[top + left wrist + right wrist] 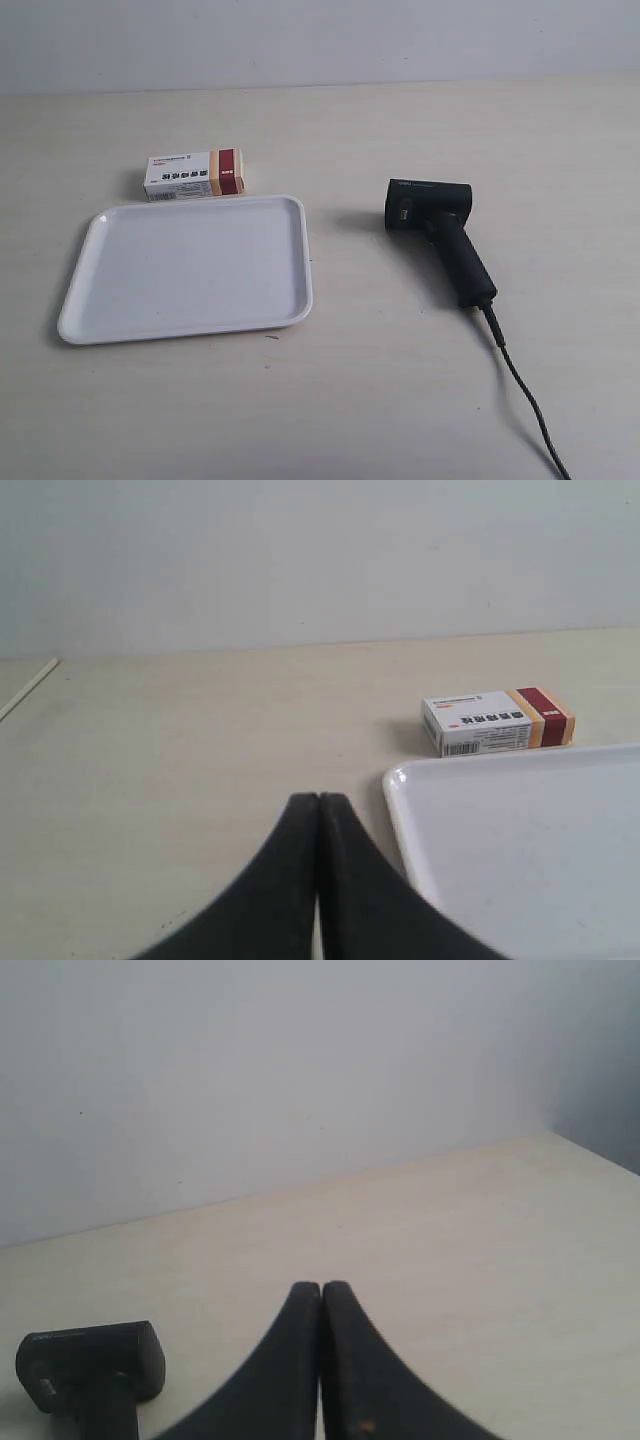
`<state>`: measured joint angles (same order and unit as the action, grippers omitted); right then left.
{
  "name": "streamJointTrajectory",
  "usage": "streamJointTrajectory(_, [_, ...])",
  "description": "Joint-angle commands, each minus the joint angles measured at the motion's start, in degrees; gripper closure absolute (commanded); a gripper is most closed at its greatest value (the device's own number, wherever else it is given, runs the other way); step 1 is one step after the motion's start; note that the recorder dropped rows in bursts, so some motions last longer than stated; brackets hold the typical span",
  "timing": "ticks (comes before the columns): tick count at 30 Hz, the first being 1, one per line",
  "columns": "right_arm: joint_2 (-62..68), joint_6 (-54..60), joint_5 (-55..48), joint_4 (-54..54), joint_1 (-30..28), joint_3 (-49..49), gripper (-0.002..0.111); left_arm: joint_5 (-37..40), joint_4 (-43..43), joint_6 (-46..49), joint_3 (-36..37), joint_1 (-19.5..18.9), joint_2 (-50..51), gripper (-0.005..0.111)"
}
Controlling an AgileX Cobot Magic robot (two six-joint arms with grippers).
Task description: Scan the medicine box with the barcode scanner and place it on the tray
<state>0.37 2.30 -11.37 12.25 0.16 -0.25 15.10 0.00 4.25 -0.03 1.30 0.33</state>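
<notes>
The medicine box [196,174] lies flat on the table just behind the tray's far edge, its red and tan bands toward the scanner side. In the left wrist view the box [497,721] shows a barcode on its near face. The white tray [110,300] holds nothing. The barcode scanner [437,235] lies on its side to the right of the tray, its cable trailing toward the front edge. My left gripper [319,798] is shut and empty, high above the table. My right gripper [321,1286] is shut and empty, with the scanner's head [90,1362] off to one side. Neither arm appears in the exterior view.
The pale wood table [400,400] ends at a plain light wall [320,40]. The scanner's thin black cable [525,395] runs across the table to the front right corner. A table edge [28,688] shows in the left wrist view.
</notes>
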Motion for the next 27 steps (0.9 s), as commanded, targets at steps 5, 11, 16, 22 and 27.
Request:
streamJointTrajectory(5, [-0.4,0.7,0.3,-0.1,-0.3,0.3,0.108,0.1,-0.8,0.0,0.0,0.0,-0.3,0.106])
streamJointTrajectory(11, [-0.4,0.7,0.3,-0.2,-0.3,0.3,0.108,-0.2,-0.8,0.0,0.0,0.0,-0.3,0.106])
streamJointTrajectory(16, [-0.4,0.7,0.3,-0.2,-0.3,0.3,0.108,-5.3,-1.5,-4.2,0.0,0.0,-0.3,0.106])
streamJointTrajectory(22, [-0.4,0.7,1.2,-0.3,-0.3,0.3,0.108,-19.4,-2.8,-20.1,0.0,0.0,-0.3,0.106])
streamJointTrajectory(27, [-0.4,-2.3,10.3,17.7,-0.3,0.3,0.108,-33.2,-1.5,-27.2,-1.6,0.0,-0.3,0.106])
